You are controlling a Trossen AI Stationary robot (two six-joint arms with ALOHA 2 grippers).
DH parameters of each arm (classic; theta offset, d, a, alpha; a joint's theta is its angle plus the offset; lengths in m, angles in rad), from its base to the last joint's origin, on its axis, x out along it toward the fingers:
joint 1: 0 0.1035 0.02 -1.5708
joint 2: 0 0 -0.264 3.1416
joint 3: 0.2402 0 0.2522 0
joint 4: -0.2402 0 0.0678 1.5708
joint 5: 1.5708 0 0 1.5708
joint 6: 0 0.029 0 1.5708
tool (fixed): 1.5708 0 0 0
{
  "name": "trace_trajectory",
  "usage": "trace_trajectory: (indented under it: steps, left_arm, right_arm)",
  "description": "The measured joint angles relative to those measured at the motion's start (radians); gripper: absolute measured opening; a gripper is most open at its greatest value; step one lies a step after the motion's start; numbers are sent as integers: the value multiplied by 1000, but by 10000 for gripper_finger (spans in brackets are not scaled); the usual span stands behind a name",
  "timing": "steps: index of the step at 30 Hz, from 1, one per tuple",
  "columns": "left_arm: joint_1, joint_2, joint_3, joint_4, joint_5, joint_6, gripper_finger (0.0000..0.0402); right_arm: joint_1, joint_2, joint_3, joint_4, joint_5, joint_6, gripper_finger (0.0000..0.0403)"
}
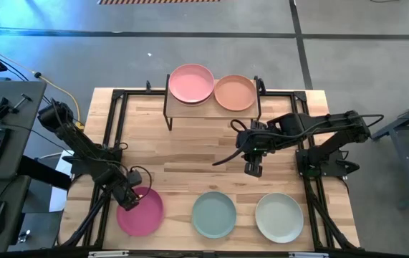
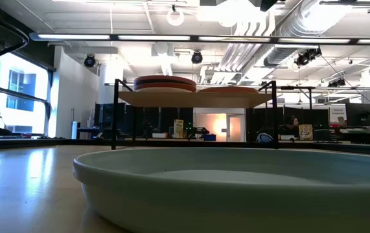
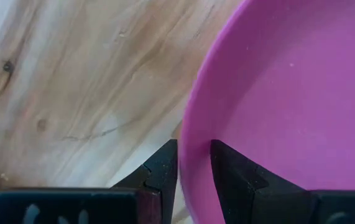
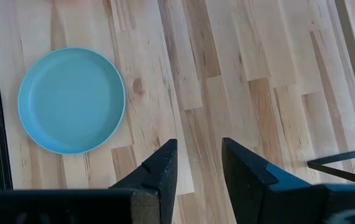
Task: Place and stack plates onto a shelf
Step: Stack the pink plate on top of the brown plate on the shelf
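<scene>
Plates lie in two groups on your pale wooden plank bench [image 1: 190, 154]. Starting at the left, your left hand [image 1: 127, 198] is down at the front left corner, its two dark fingers [image 3: 163, 168] still parted around the rim of the round matte magenta plate [image 1: 141, 211], one finger outside the rim and one inside the dish. That plate sits flat on the bench at the near edge.

Next along the near edge you have the round pale teal plate [image 1: 214, 214], lying flat and free; it fills the low view's foreground. Just right of it, close but apart, rests the round off-white plate [image 1: 279, 217].

At the far edge stands the small low shelf [image 1: 213, 109], a light wooden board on thin black metal legs. On its left half sits a round pink plate [image 1: 191, 83]; in the low view it looks like a stack of more than one, though you cannot count them. Beside it on the right half lies a round peach plate [image 1: 235, 92].

Your right hand [image 1: 253, 170] hovers over bare bench in front of the shelf, right of centre, fingers [image 4: 160, 171] parted and holding nothing.
</scene>
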Motion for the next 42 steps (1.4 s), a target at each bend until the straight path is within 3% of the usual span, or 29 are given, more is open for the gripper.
trace_trajectory:
  steps: [6,14,28,42]
  left_arm:
    - [0,-1,-14,26,1,-1,79]
    - [0,-3,-12,77,3,-1,9]
    - [9,-4,59,90,-100,4,1]
    - [163,-4,218,-55,-122,224,1]
  right_arm:
    - [0,0,0,0,0,0,105]
    - [0,0,0,0,1,3,105]
    - [0,0,0,0,1,38,105]
    - [-32,0,0,58,60,100,105]
